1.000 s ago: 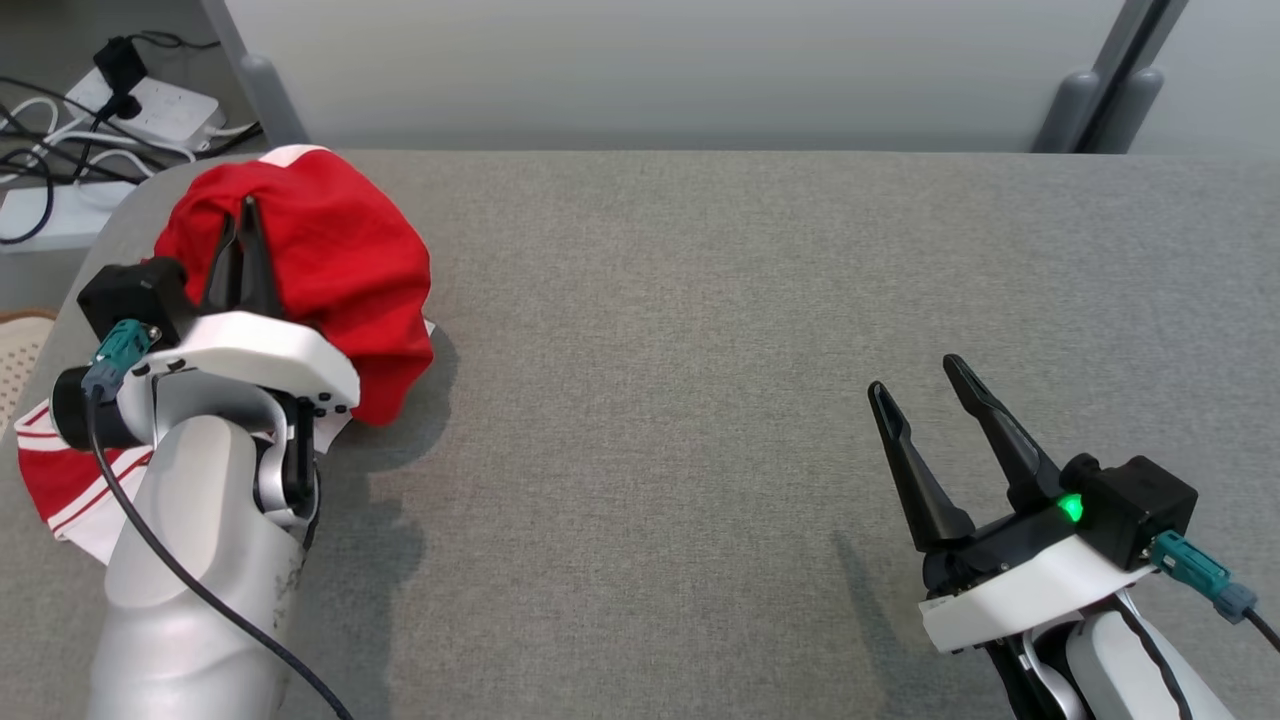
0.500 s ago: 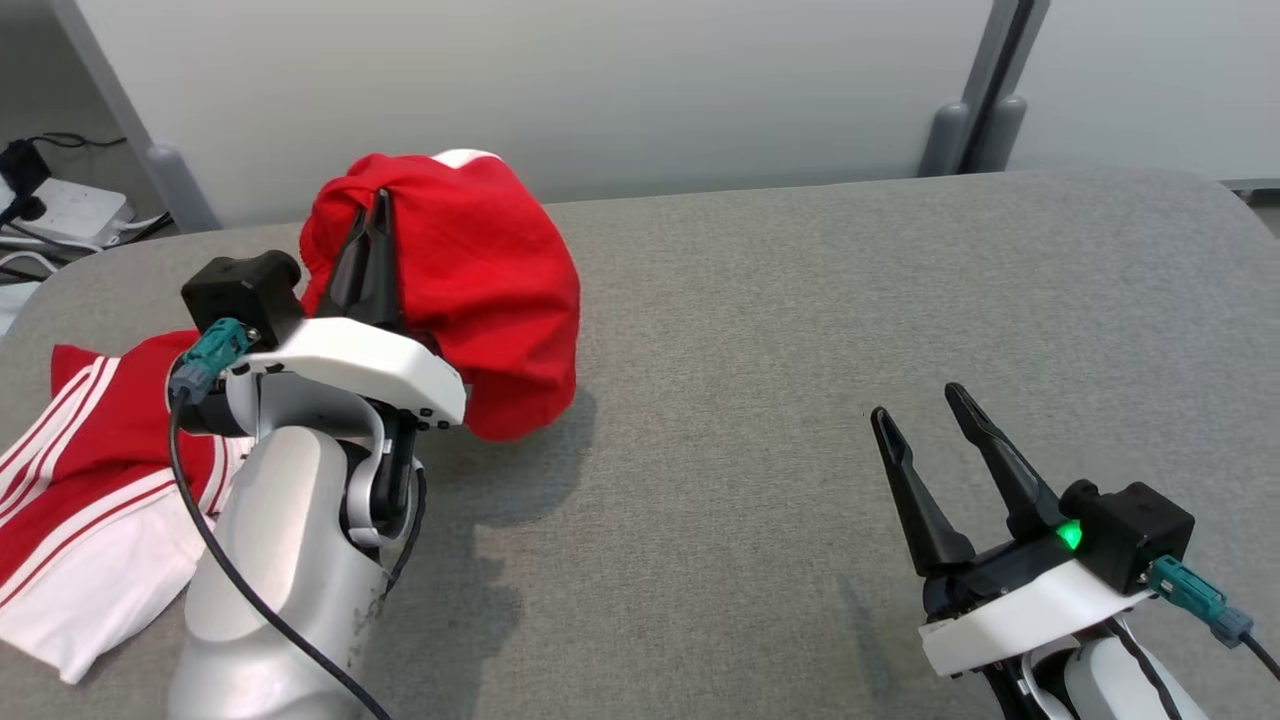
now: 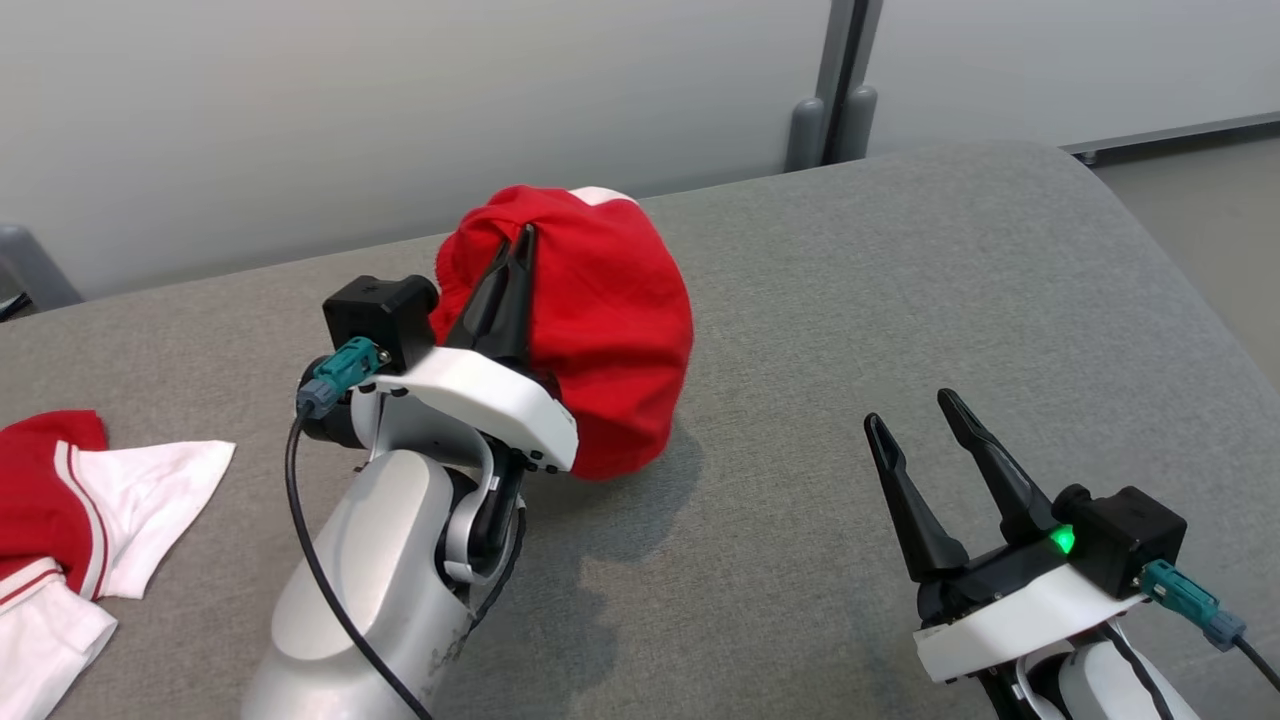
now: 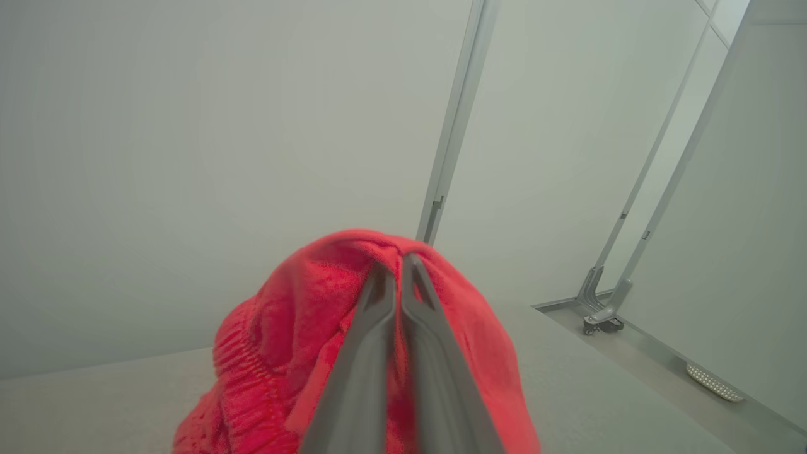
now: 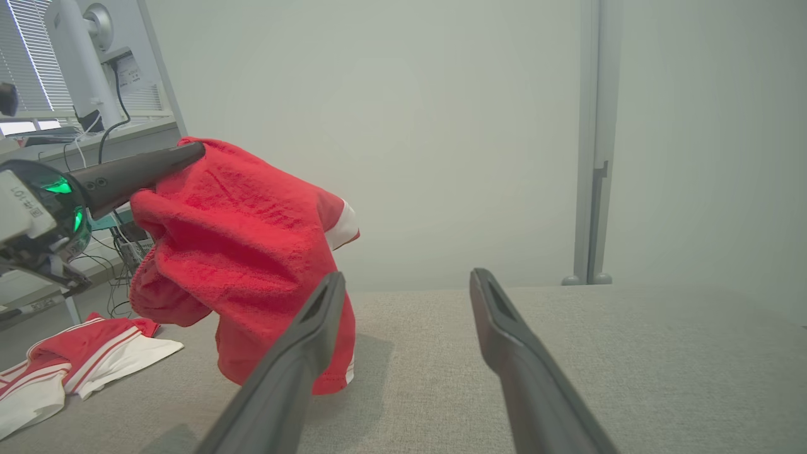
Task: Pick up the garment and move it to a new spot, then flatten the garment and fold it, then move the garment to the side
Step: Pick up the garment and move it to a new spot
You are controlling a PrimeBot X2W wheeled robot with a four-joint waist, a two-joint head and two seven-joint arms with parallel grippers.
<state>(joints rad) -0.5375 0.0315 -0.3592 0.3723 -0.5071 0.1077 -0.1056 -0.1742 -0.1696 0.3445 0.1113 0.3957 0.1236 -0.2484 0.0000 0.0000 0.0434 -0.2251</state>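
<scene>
My left gripper (image 3: 523, 240), pinched tight on one fold of the red garment (image 3: 610, 330) hanging bunched mid-frame over the grey table (image 3: 900, 260), could lose it if it snags, my right gripper (image 3: 908, 408) spread empty at lower right.

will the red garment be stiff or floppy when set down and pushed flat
Likely floppy: the red garment droops in bunched folds from the left gripper. Probably light, since one pinch carries it. Its towel-like weave may drag on the grey fabric table.

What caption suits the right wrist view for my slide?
Left end effector holds red garment; right end effector open over grey table.
</scene>
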